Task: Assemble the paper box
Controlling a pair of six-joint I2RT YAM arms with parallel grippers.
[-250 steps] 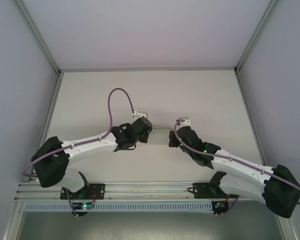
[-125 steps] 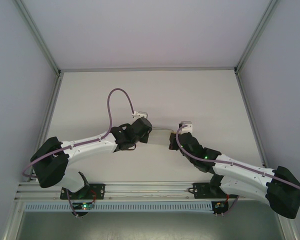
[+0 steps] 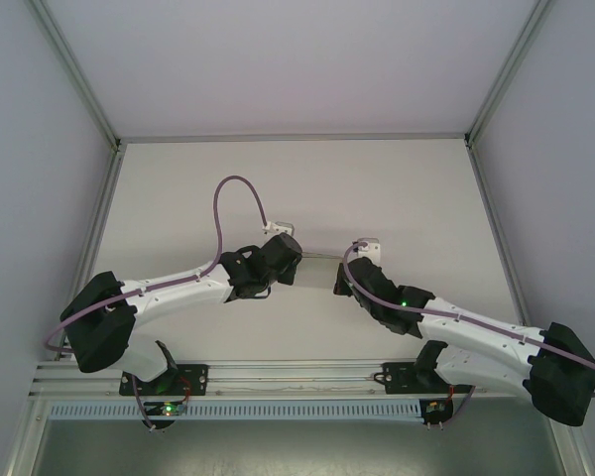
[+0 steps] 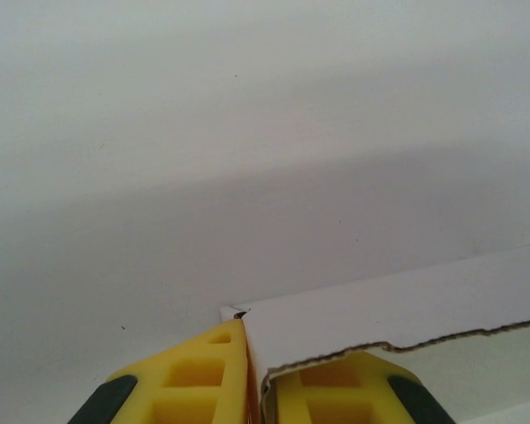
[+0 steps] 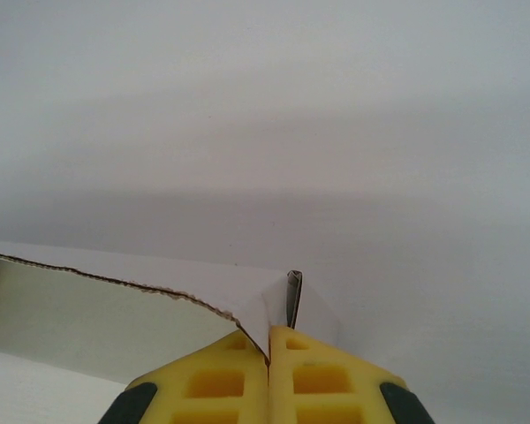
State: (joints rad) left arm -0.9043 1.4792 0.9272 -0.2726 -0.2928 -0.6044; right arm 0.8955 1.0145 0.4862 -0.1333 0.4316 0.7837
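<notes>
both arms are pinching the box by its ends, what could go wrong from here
1. The left gripper pinches the paper box right at a corner of its thin wall, so the paperboard could slip out.
2. The right gripper is clamped on the opposite corner. If the arms pull apart or twist against each other, the wall between them could probably tear or buckle.

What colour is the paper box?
White; the paper box shows best in the left wrist view.
</notes>
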